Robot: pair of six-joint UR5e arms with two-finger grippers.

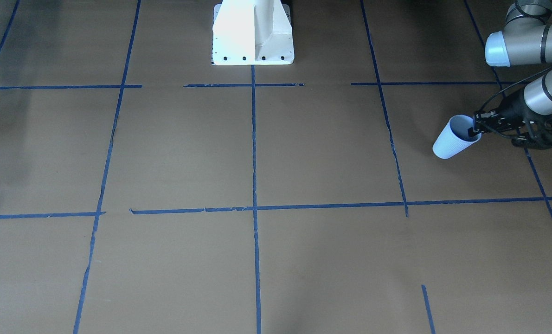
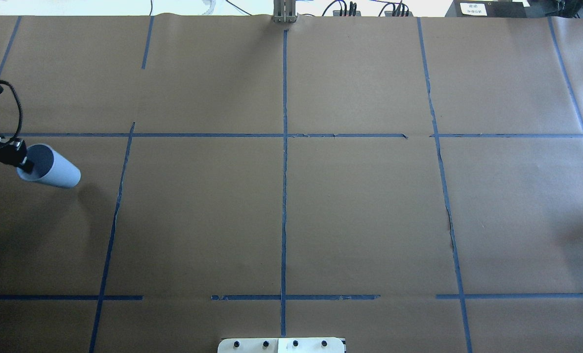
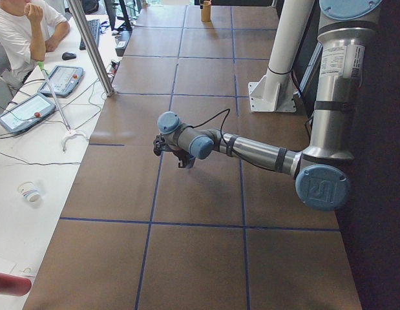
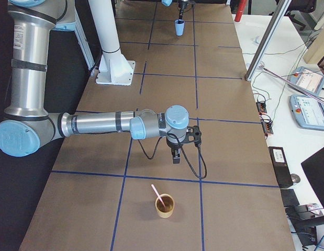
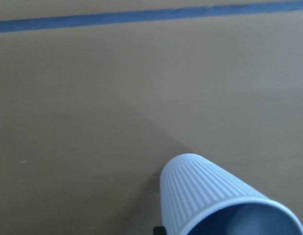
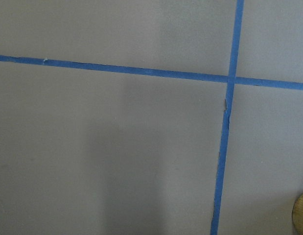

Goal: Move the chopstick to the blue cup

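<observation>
The blue cup [image 1: 454, 139], pale and finely ribbed, is hanging mouth-up at the left end of the surface [image 2: 360, 211] in the overhead view, with the left pincer [image 1: 478, 127] pinching its rim. The chopstick [image 4: 158, 197], thin and pinkish, is leaning inside a brown cup [image 4: 165, 208] at the opposite end.

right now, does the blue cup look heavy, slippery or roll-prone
Probably light: the blue cup hangs tilted, pinched at its rim by the left end effector. Ribs likely aid grip. Laid sideways, its round taper would probably roll.
</observation>
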